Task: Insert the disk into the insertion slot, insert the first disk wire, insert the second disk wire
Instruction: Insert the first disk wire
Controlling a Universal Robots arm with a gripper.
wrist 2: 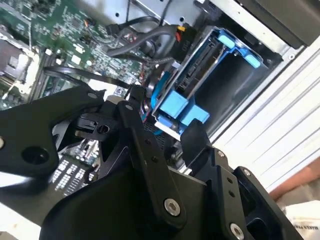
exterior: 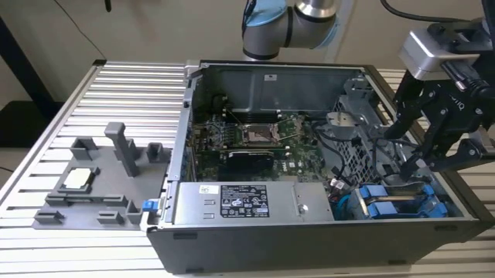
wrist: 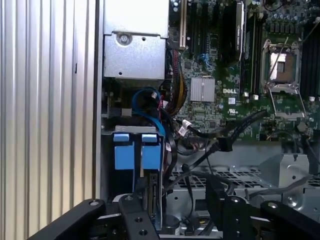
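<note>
Two blue-tabbed carriers sit side by side in the grey drive cage, the insertion slot (wrist: 126, 129), near the case's front corner on the exterior view's right (exterior: 390, 204). The disk (wrist: 150, 152) is the one whose silver edge runs down inside the cage; its flat side and blue frame also appear in the second wrist view (wrist 2: 200, 65). My gripper (exterior: 408, 169) hovers above the case beside the cage. It is open (wrist: 172, 200), its fingers empty and clear of the disk. Black wires (wrist: 220, 145) and a blue cable (wrist: 145, 100) lie loose beside the cage.
The grey labelled power-supply box (exterior: 240, 202) borders the cage. The motherboard (exterior: 255, 139) covers the case floor. A grey fixture (exterior: 93, 179) with upright holders stands on the slatted table at the exterior view's left. The case walls lie below the gripper.
</note>
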